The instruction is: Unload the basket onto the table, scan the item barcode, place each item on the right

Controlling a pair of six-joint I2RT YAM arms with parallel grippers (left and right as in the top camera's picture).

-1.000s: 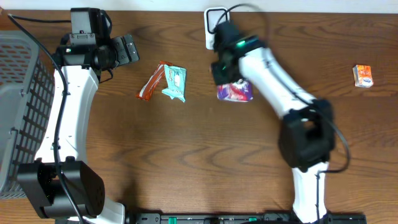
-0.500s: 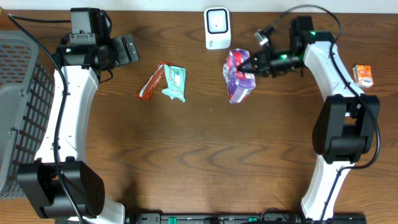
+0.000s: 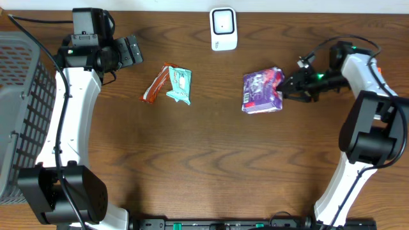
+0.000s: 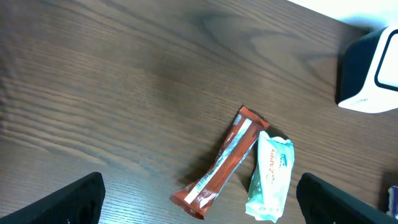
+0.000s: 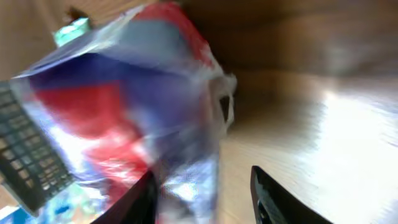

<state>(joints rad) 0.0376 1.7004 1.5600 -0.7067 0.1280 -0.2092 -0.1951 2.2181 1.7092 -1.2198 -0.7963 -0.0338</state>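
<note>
Right claw (image 3: 285,91) just beside purple packet (image 3: 261,93)

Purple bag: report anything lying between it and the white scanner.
Nothing visible does. Only bare table separates the purple bag from the white scanner; the wrappers lie off to the left.
</note>
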